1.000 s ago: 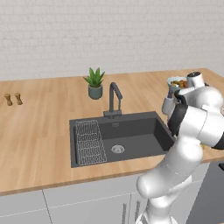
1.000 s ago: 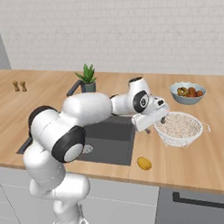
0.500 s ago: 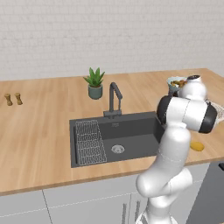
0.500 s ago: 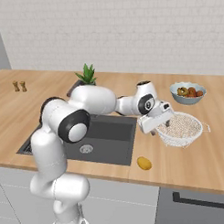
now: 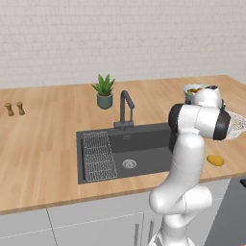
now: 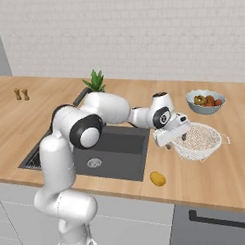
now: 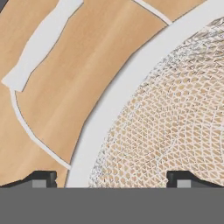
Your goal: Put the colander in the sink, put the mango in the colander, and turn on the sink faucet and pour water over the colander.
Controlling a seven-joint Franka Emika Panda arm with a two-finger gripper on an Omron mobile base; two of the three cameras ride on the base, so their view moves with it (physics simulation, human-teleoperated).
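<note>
Gripper [image 6: 176, 140] fingers straddle the colander [image 6: 199, 140] rim, spread apart; contact is hard to judge.

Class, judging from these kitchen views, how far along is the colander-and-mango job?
Nothing is finished. The colander sits on the counter beside the sink. In hand: the open tool straddles its rim. Left: move it into the sink, add the mango, run the faucet.
</note>
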